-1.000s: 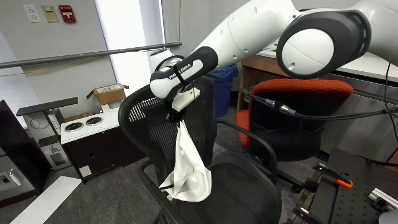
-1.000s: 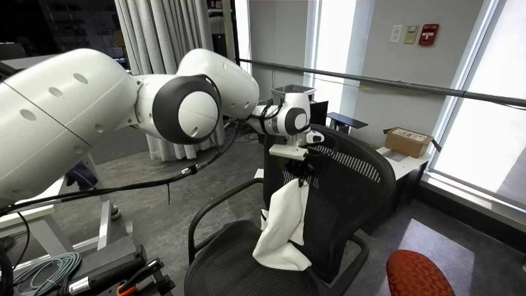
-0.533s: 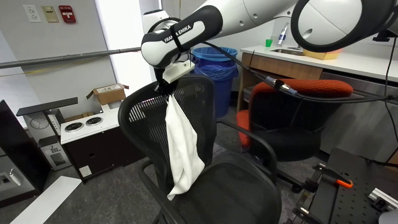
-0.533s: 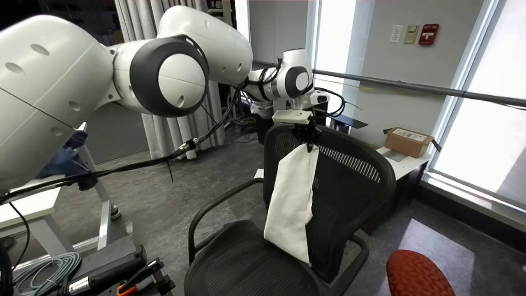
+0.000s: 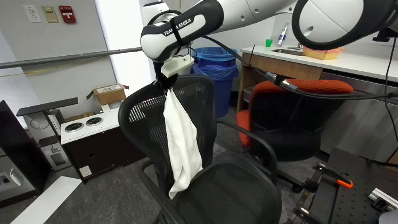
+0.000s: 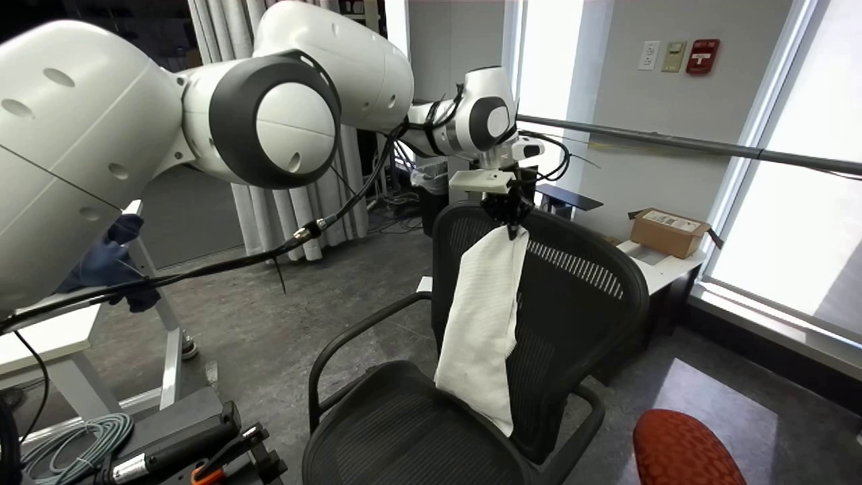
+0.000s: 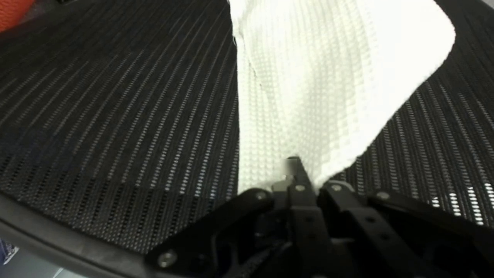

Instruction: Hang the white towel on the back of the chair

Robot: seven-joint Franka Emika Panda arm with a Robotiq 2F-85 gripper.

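Note:
The white towel (image 5: 183, 143) hangs lengthwise in front of the mesh back of the black chair (image 5: 199, 102); it also shows in an exterior view (image 6: 481, 330). Its lower end is near the rear of the seat, and I cannot tell whether it touches. My gripper (image 5: 168, 91) is shut on the towel's top corner, close to the upper part of the backrest and on its seat side. In the wrist view, the fingers (image 7: 308, 183) pinch the towel (image 7: 301, 77), with the backrest mesh (image 7: 154, 116) behind. The exact pinch is partly hidden by the fingers.
A red-orange chair (image 5: 301, 87) stands beside the black chair. The black chair's armrests (image 5: 258, 137) flank the seat. A toy stove (image 5: 93, 124) with a cardboard box (image 5: 110, 93) stands behind. A black perforated table (image 5: 354, 186) is nearby. A cable (image 5: 248, 65) runs along the arm.
My gripper has risen with the towel towards the top of the backrest. The towel was bunched low over the seat and now hangs stretched out. The last half second shows only a slight further rise.

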